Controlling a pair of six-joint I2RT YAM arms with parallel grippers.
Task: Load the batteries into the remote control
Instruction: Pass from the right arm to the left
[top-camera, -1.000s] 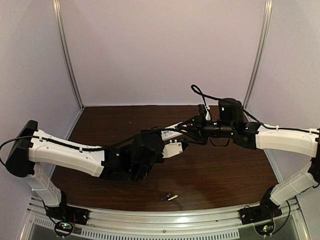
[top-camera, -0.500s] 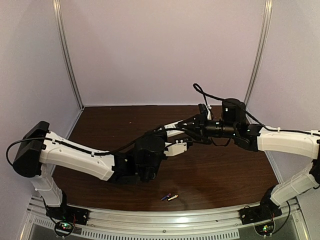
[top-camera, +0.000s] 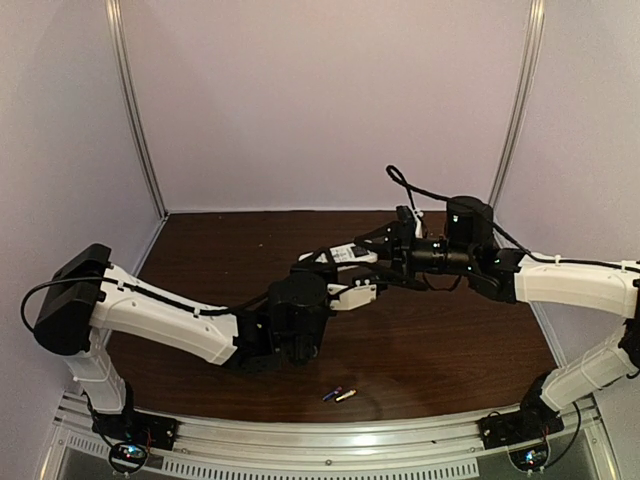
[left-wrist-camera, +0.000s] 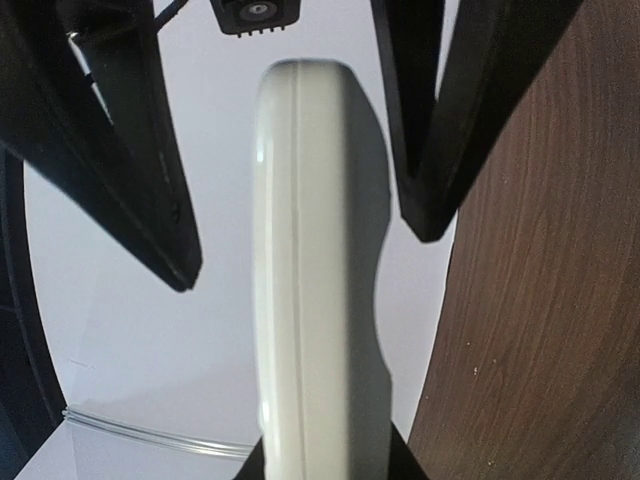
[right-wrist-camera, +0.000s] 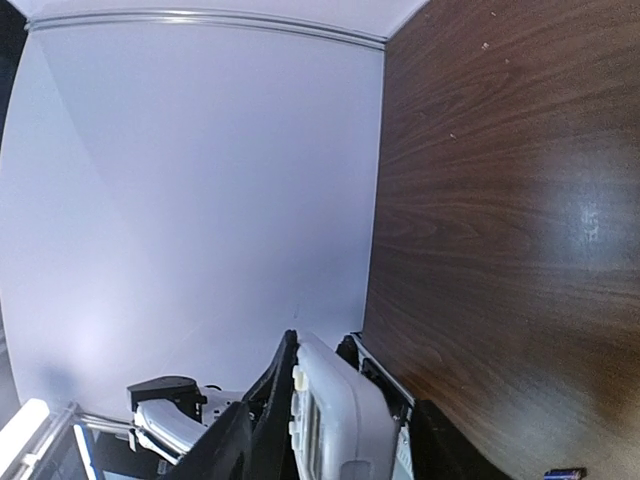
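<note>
The white remote control (top-camera: 350, 253) is held in the air above the middle of the table, between the two arms. My left gripper (top-camera: 334, 268) is shut on its near end; in the left wrist view the remote (left-wrist-camera: 310, 300) rises edge-on from that grip (left-wrist-camera: 325, 465). My right gripper (top-camera: 385, 257) faces it from the right and is open, its black fingers (left-wrist-camera: 150, 200) standing off both sides of the remote's far end. In the right wrist view the remote (right-wrist-camera: 340, 420) shows its buttons. The batteries (top-camera: 338, 394), one bluish-purple and one gold, lie side by side near the table's front edge.
The dark wooden table (top-camera: 450, 340) is walled by pale panels at the back and sides. A metal rail (top-camera: 330, 440) with the arm bases runs along the front. A black cable (top-camera: 400, 185) loops above the right wrist.
My left gripper has closed onto the remote and its arm has pushed slightly to the right. My right gripper has opened off the remote.
</note>
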